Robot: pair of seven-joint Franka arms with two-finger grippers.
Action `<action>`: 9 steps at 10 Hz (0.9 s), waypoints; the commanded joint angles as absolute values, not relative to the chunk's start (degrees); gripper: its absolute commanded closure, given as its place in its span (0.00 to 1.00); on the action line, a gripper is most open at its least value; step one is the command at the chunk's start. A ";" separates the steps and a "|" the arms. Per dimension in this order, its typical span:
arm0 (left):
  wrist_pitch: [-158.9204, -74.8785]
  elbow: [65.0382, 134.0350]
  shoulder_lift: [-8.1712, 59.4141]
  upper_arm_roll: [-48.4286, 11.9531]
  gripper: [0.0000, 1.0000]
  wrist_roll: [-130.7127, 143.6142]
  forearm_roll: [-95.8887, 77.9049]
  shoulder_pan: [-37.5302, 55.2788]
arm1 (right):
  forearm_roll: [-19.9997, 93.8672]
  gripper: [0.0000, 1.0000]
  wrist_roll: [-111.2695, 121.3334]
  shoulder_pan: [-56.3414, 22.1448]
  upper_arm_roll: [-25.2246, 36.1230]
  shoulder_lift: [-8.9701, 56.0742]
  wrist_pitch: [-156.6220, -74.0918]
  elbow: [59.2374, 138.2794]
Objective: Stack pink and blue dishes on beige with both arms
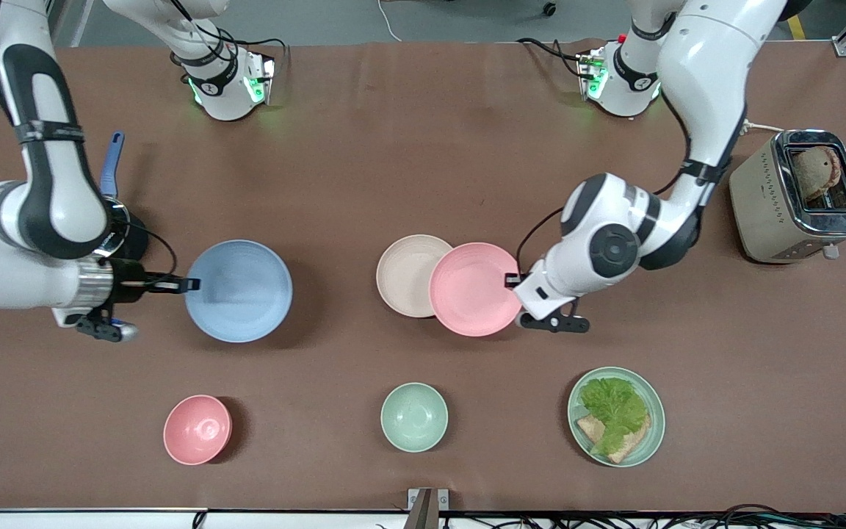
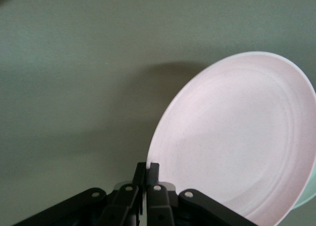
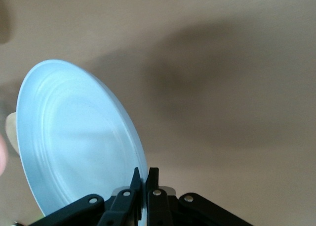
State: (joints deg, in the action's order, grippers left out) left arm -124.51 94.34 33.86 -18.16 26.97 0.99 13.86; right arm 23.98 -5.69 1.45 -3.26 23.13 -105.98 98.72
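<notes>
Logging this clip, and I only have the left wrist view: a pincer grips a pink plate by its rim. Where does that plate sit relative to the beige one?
Observer: In the front view the pink plate, held by the left pincer, overlaps only the edge of the beige plate toward the left arm's end. It is not centred on it.
Operator: And the blue one?
Observer: The blue plate is apart from both, toward the right arm's end of the table, with the right pincer shut on its rim.
Operator: Anything close to the beige plate?
Observer: A mint-green bowl sits nearer the front camera, apart from it.
</notes>
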 commanded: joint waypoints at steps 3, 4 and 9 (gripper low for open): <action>-127.35 94.92 36.12 -17.75 1.00 39.88 5.27 20.90 | 23.20 1.00 -17.22 1.05 -10.71 21.36 -107.75 99.58; -127.88 94.83 36.21 -17.75 1.00 41.47 5.27 22.31 | 23.12 1.00 -19.23 0.53 -11.85 21.10 -107.75 99.75; -132.54 95.45 38.93 -17.67 0.81 46.83 7.65 24.78 | 23.03 1.00 -21.53 -1.05 -13.27 19.78 -110.30 103.61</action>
